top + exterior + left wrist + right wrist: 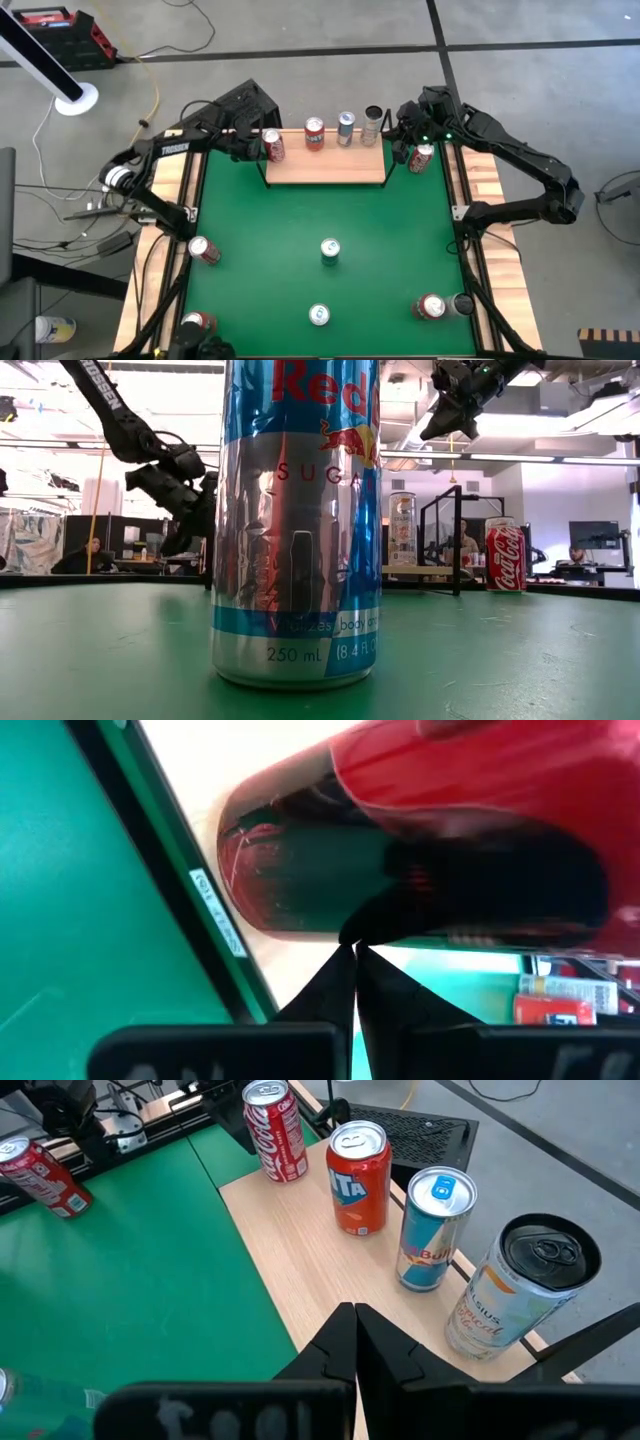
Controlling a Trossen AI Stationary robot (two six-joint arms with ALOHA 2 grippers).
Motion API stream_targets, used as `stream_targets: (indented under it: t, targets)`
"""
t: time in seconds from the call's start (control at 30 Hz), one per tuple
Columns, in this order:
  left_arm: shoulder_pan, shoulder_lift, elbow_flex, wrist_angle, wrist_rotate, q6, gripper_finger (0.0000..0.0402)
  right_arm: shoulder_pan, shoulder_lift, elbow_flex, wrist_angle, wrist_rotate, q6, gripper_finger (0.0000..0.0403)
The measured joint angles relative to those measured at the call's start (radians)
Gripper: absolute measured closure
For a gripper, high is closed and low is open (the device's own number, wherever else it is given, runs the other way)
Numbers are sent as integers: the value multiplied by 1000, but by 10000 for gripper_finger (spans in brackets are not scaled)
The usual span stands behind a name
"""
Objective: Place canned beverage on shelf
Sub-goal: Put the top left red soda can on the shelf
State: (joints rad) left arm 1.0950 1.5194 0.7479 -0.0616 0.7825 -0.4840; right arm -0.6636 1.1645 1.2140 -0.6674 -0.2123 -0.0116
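The left claw (pixel 258 146), fingers pinched together and empty, sits beside a red cola can (pixel 273 146) standing on the shelf (pixel 325 168); the right claw (pixel 402 150) hovers closed, empty. Rigid, slick, easily dented cans likely suit mid-body grips.

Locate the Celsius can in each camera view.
High view: Celsius can at the right end of the shelf.
Low view: tall pale can, right of the big Red Bull can, at.
Left wrist view: not in it.
Right wrist view: nearest can.
Shared landmark: the light-wood shelf under it.
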Motion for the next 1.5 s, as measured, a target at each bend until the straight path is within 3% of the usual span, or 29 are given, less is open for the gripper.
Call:
stream_targets:
  t: [0.5,1.07,1.5]
  targets:
    - [59,53,0,94,-39,-23,401,0,0,0,1,1,3,378]
    - [42,53,0,224,-81,-89,401,-35,0,0,34,7,3,378]
    - [70,46,0,240,-41,-104,401,-34,0,0,73,-4,11,378]
